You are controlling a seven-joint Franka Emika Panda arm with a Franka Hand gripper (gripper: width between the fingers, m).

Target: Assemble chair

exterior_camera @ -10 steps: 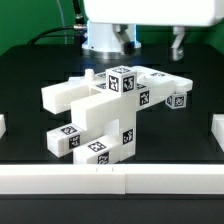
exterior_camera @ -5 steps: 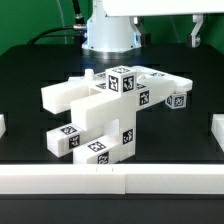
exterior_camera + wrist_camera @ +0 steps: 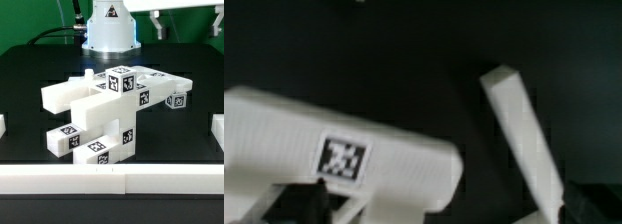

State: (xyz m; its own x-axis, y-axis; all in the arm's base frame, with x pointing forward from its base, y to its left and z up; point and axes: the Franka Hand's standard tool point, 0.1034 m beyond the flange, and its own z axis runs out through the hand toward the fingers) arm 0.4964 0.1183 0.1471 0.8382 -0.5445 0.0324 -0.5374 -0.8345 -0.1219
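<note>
- We see the chair (image 3: 110,108) mid-table, its long axis slanting from the near rail (image 3: 110,180) up toward the exterior view's right.
- The gripper (image 3: 156,22) hangs high above it; its jaws stand open.
- Only the wrist view shows a tagged block (image 3: 335,150) close up, blurred.

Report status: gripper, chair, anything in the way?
Gripper up high at back, clear of parts, nothing seen held; jaws open. Chair parts joined in one blocky cluster mid-table, untouched. Nothing in the way.
</note>
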